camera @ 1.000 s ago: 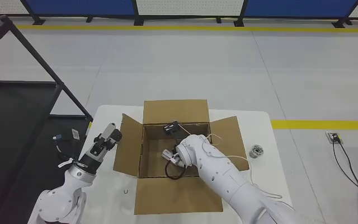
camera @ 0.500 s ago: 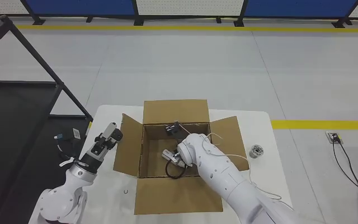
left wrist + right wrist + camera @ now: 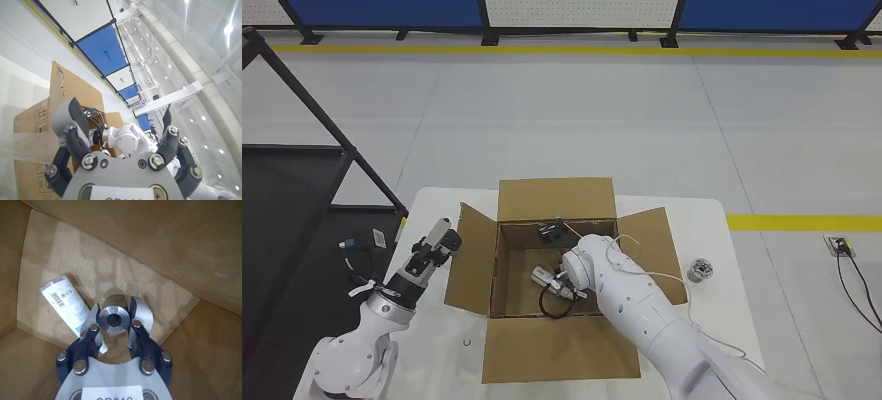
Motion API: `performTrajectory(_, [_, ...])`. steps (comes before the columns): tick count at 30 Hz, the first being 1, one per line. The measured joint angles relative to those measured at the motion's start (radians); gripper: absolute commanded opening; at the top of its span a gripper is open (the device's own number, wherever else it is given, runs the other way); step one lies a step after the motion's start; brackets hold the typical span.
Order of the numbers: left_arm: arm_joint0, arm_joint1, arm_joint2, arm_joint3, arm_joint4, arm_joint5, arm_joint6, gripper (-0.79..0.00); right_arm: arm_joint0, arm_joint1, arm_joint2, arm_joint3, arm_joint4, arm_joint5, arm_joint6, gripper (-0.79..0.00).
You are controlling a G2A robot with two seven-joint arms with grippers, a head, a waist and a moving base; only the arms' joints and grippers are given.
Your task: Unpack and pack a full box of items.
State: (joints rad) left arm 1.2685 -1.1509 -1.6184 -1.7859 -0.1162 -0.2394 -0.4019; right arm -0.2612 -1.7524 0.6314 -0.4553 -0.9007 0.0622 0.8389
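Now | right gripper (image 3: 114, 305) closing on metal cylinder (image 3: 114, 319) inside box (image 3: 557, 198), arm edged slightly sideways | left gripper (image 3: 121, 105) released, unmoved beside box.

Open cardboard box (image 3: 557, 200) on table (image 3: 702, 230), right arm (image 3: 632, 300) inside

Left arm waits near the table's (image 3: 687, 212) left edge, left gripper (image 3: 122, 108) tilted upward, fingers spread wide and holding nothing. Right arm bends down over the table's middle, right gripper (image 3: 115, 307) closing around a metal cylinder (image 3: 114, 319)
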Motion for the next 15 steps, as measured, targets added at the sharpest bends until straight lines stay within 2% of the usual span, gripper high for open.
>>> performTrajectory(9, [0.000, 0.001, -0.002, 0.000, -0.003, -0.003, 0.001, 0.000, 0.024, 0.013, 0.043, -0.011, 0.019, -0.083, -0.001, -0.785])
performTrajectory(15, [-0.006, 0.002, -0.002, 0.000, -0.005, -0.001, -0.006, 0.000, 0.016, 0.051, 0.088, -0.101, 0.001, -0.147, 0.048, -0.785])
